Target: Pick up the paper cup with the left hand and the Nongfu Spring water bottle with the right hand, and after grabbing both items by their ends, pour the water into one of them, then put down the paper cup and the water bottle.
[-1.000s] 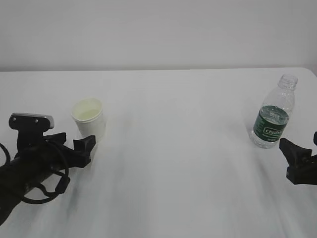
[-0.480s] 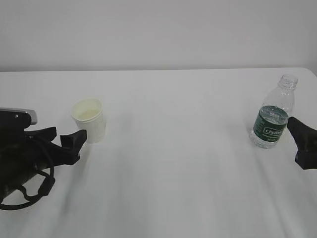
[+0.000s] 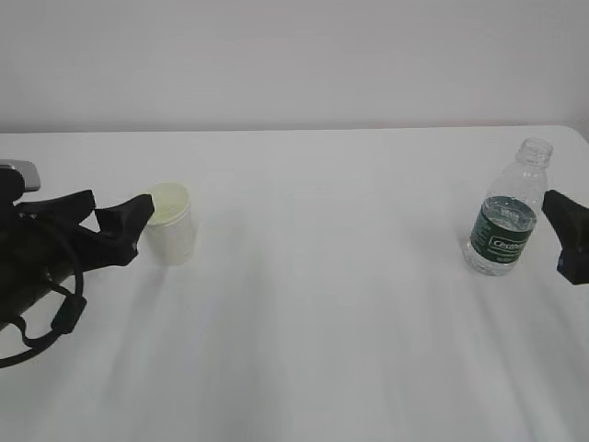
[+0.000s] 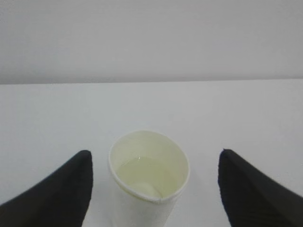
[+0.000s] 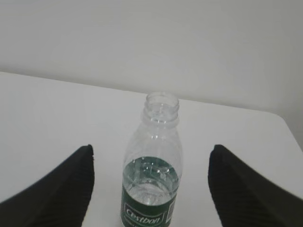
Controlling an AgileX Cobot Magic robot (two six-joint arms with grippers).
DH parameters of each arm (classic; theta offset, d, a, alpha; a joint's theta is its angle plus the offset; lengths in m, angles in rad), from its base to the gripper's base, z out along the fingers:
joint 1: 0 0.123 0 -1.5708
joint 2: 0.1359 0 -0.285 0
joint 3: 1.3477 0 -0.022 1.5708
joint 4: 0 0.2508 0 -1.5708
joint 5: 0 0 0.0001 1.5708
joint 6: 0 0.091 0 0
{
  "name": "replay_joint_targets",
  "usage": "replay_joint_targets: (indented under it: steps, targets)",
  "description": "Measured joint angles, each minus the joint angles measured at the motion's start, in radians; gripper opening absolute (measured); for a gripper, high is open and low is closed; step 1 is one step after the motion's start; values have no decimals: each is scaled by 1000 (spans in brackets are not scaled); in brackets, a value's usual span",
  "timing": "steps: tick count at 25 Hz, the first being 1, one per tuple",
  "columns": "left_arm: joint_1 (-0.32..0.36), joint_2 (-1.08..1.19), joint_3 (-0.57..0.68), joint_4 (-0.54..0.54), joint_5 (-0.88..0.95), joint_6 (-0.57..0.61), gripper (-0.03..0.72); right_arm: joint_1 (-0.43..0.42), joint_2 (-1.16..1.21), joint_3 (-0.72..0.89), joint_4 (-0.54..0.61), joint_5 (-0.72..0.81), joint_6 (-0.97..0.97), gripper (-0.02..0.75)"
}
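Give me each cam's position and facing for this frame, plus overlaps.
Exterior: in front of the table, slanting down; left hand and right hand at the edges.
Left wrist: behind the open fingers, facing the paper cup.
Right wrist: behind the open fingers, facing the C'estbon water bottle.
Shared: the exterior also shows cup and bottle.

Plain white table (image 3: 313,304), meeting a pale wall along its far edge. Stood upright toward the left side: a small white paper cup (image 3: 168,224), pale liquid pooled inside. Stood upright well apart, near the right edge: a capless clear bottle (image 3: 507,221) with dark green label, partly filled with water (image 5: 150,185).
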Motion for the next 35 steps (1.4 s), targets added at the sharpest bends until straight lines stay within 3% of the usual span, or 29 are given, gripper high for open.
replay_joint_targets:
  steps: [7,20,35]
  targets:
    - [0,-111,2,0,52,0,590,0,-89,-61,2,123,0,573]
    - [0,-423,4,17,356,0,589,0,-373,-101,67,364,2,573]
    - [0,-810,4,66,700,0,587,0,-750,-166,67,778,-6,573]
